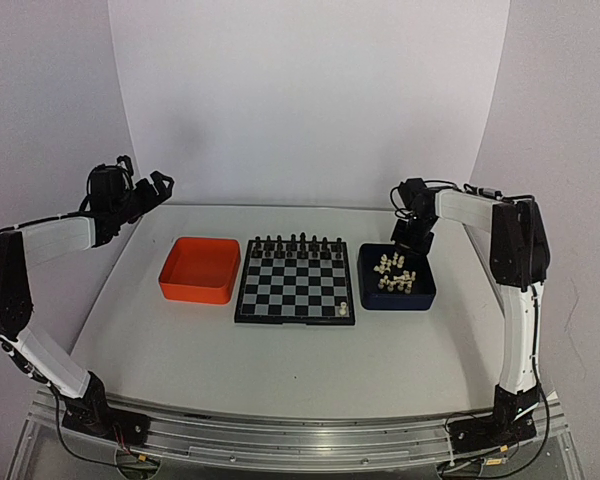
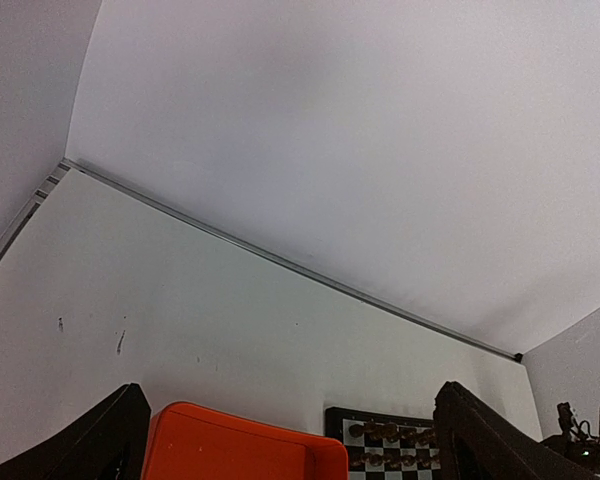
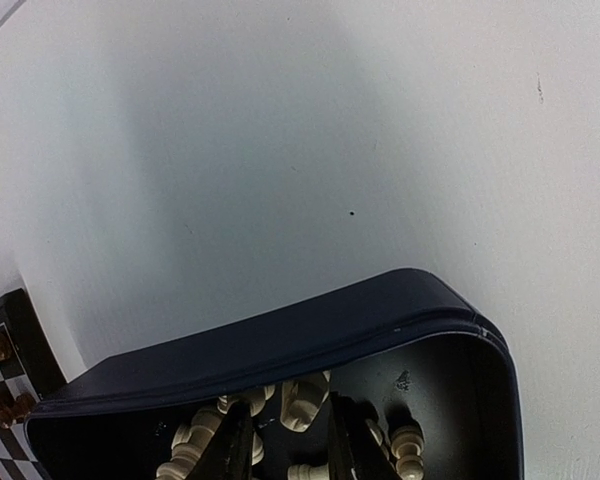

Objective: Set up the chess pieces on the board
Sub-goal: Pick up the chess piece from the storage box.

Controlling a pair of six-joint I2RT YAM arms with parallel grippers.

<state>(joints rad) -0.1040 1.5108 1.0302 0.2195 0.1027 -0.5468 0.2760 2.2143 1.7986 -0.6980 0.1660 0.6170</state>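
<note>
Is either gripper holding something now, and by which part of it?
The left gripper is open and empty. The right gripper is down among the chess pieces in the blue tray; whether it grips one cannot be told.

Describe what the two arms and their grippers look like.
The left arm and right arm share white links between black joint blocks, with thin black cables at the bases. The left gripper and right gripper are black, with plain dark fingers.

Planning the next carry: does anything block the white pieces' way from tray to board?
Nothing visible beyond the wall of the blue tray. The board holds only one white piece in its near rows, at the right corner.
</note>
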